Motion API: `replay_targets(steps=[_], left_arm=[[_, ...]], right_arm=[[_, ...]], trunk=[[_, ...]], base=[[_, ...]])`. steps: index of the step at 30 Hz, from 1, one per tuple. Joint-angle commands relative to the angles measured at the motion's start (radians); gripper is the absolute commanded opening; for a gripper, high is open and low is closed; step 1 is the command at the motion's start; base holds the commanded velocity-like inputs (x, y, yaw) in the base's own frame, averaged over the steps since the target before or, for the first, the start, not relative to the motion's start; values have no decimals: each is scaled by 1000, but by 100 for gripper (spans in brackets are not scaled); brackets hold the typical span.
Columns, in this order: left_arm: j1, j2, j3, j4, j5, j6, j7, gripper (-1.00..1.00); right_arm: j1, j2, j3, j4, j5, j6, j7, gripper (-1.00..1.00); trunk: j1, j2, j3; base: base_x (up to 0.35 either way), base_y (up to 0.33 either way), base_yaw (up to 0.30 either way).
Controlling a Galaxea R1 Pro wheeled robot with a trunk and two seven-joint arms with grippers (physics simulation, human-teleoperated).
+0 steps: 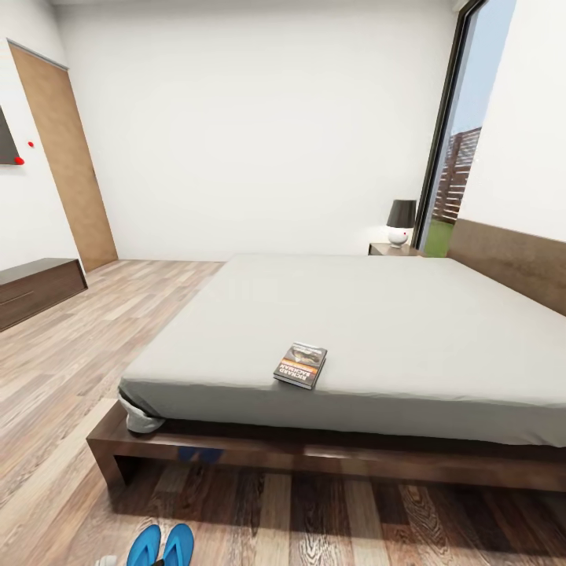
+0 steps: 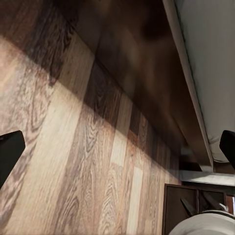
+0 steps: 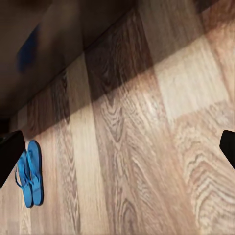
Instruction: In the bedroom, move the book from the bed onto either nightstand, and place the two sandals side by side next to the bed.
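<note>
The book, dark-covered with orange and white lettering, lies flat near the front edge of the bed's grey mattress. Two blue sandals lie close together on the wood floor in front of the bed's near left corner, cut off by the head view's lower edge. The right wrist view also takes in the sandals, lying side by side some way off. My right gripper is open over bare floor. My left gripper is open too, above the floor beside the bed frame. One nightstand with its lamp stands beyond the bed's far side.
A brown door and a low dark cabinet line the left wall. A tall black-framed window is at the right by the headboard. Wood floor stretches along the bed's left side and in front of it.
</note>
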Motion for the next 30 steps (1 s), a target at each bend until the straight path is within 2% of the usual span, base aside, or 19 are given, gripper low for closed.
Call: replay_targets(steps=[1,14,30], left_arm=[[0,0,5,0,-2,11,-3,100],[0,2,5,0,-3,11,-3,100],[0,1,5,0,-3,12,2,100]], right_arm=[[0,0,8,-9,-6,2,-8,100],[0,0,8,-124,-7,36,-104,100],[-3,2,1,-325,-11,165,-123,100]], trunk=[[0,0,-1],[0,0,-1],[0,0,-1]], base=[[0,0,0],[0,0,0],[0,0,0]])
